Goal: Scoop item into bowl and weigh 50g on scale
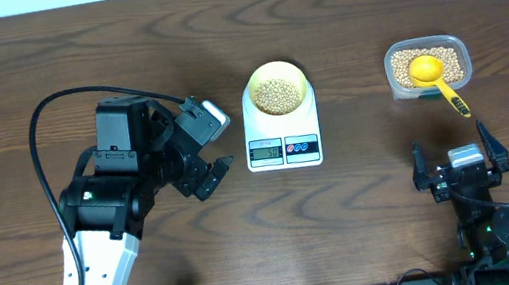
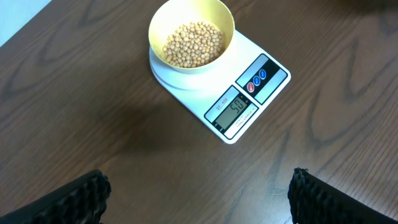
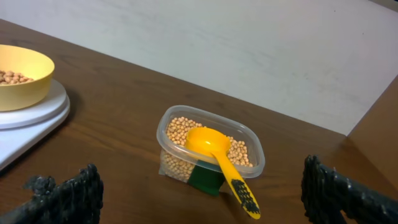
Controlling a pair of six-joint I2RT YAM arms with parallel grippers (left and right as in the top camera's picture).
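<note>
Beans [image 2: 193, 43] fill the bowl [image 2: 225, 25] on the scale [image 2: 281, 76] beyond my left gripper [image 2: 199, 196], open and empty like my right gripper [image 3: 202, 186]. Seemingly done; confirm display [image 2: 235, 107].

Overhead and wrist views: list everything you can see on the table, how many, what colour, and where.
table: one, dark brown wood, under everything
scale: one, white, middle of the table
bowl: one, pale yellow, on the scale's platform
tub: one, clear plastic, far right part of the table
beans: many, beige, some in the bowl, more in the tub
scoop: one, bright yellow, lying on the beans in the tub, handle out over the near rim
left gripper: one, black, open and empty, left of the scale
right gripper: one, black, open and empty, on the near side of the tub
</note>
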